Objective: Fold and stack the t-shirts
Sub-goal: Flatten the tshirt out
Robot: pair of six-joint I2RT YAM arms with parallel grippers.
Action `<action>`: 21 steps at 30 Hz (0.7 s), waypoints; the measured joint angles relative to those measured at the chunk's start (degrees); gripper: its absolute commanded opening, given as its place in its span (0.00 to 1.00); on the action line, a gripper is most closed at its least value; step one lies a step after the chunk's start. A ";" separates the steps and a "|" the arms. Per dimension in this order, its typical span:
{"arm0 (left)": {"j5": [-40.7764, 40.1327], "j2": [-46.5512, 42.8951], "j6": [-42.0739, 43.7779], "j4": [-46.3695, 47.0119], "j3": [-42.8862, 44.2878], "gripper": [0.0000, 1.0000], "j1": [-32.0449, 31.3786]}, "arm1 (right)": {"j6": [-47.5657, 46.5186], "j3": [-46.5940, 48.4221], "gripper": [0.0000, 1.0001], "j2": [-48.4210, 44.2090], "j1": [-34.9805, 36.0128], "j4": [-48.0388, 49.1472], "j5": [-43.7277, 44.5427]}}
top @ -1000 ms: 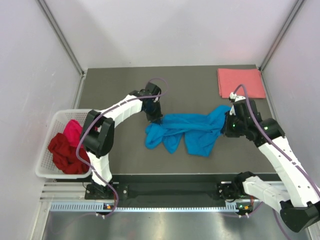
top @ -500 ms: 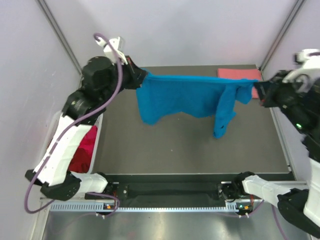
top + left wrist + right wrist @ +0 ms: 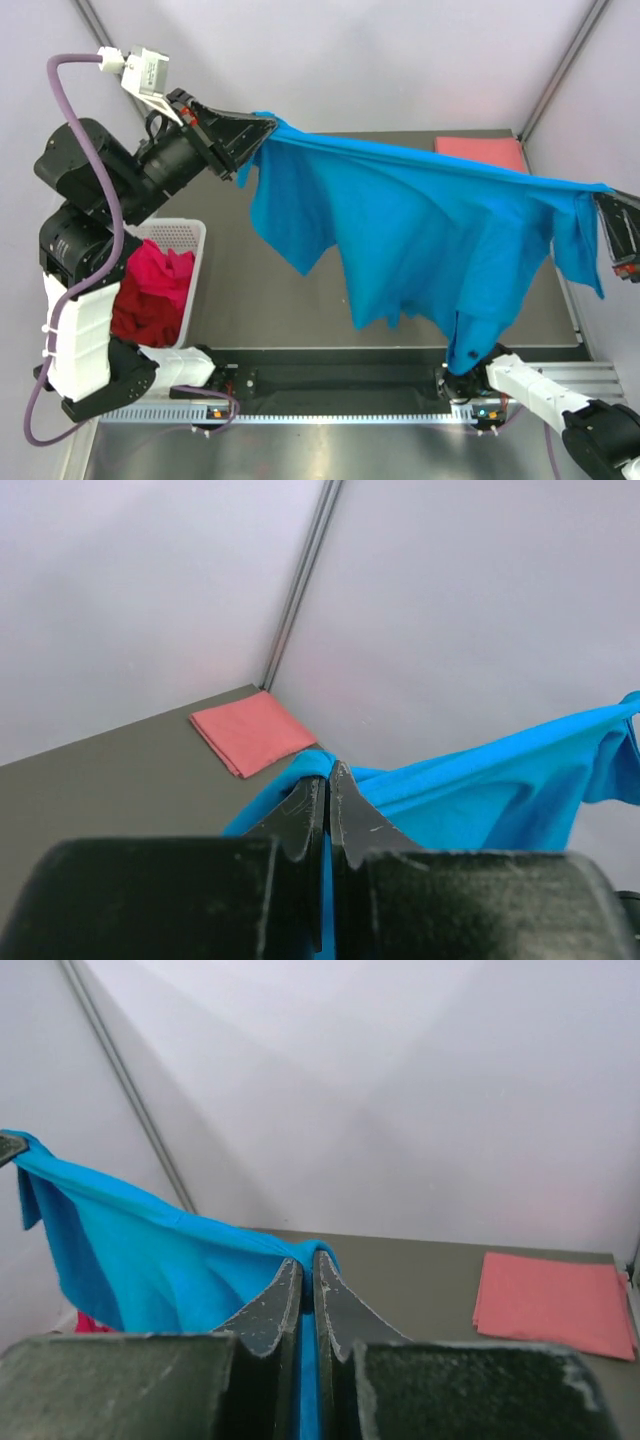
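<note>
The bright blue t-shirt (image 3: 430,240) hangs stretched in the air between my two grippers, high above the table. My left gripper (image 3: 262,122) is shut on its left end; the cloth shows pinched at the jaw tips in the left wrist view (image 3: 328,768). My right gripper (image 3: 603,195) is shut on its right end, with cloth between the jaws in the right wrist view (image 3: 309,1255). The salmon pink t-shirt (image 3: 480,150) lies folded at the far right corner, and also shows in the wrist views (image 3: 252,732) (image 3: 555,1300). The magenta t-shirt (image 3: 155,275) and the dark red t-shirt (image 3: 140,320) lie in the basket.
The white lattice basket (image 3: 190,232) stands at the left edge of the dark table (image 3: 290,300). Grey walls close in the cell on three sides. The hanging blue cloth hides much of the table's right half.
Both arms have risen and spread apart, lifting the blue t-shirt from the table into the air and stretching it wide and taut toward the camera.
</note>
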 measured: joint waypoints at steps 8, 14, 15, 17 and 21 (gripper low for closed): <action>-9.73 0.59 2.78 1.38 -9.64 0.00 0.81 | -0.39 -17.90 0.00 0.24 0.00 7.30 2.75; -16.83 12.68 4.42 2.58 -15.78 0.00 7.04 | -8.26 -35.28 0.00 10.16 -2.25 19.58 11.58; -16.76 15.17 3.93 2.58 -15.72 0.00 8.59 | -9.18 -36.02 0.00 13.16 -3.82 22.21 11.43; -15.45 24.81 2.19 0.11 -11.63 0.00 13.66 | -9.97 -36.20 0.00 20.61 -6.88 26.75 10.21; -15.76 42.42 1.73 -0.83 -1.51 0.44 18.56 | -10.43 -29.31 0.25 40.50 -9.53 31.85 5.64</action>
